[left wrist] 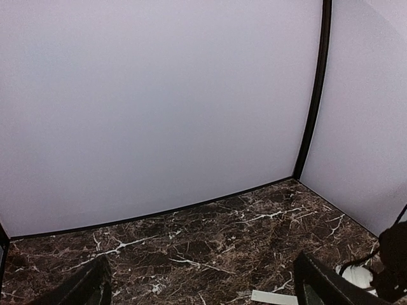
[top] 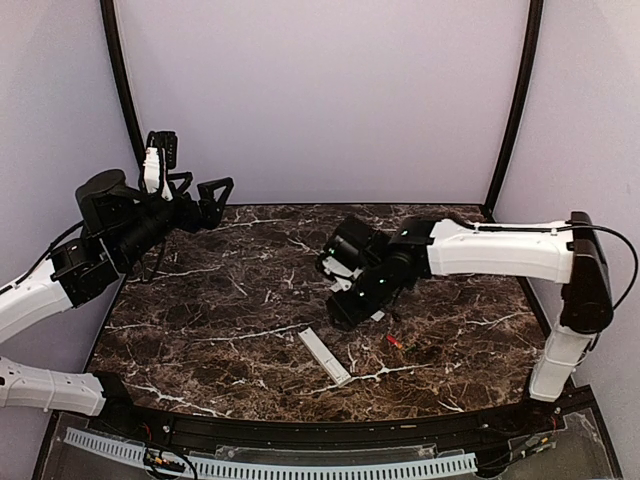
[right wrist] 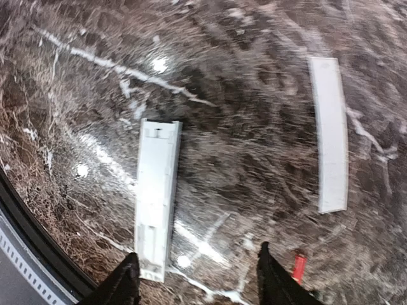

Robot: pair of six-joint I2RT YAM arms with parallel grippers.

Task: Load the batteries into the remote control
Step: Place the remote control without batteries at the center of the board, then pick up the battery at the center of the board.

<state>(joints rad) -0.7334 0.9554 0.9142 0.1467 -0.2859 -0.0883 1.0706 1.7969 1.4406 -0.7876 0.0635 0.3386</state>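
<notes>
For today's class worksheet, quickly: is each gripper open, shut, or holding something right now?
Left gripper: open, holding nothing.
Right gripper: open, holding nothing.

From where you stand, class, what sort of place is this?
Probably a robot test booth: plain pale walls close round a marble-look table, a left arm and right arm are fixed at its edge, and a remote lies on it.

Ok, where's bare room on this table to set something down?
Bare: the marble table's left half, between the left end effector and the remote control, and the far strip along the back wall. Crowded: near-right of centre, around the remote control, red battery and right end effector.
</notes>
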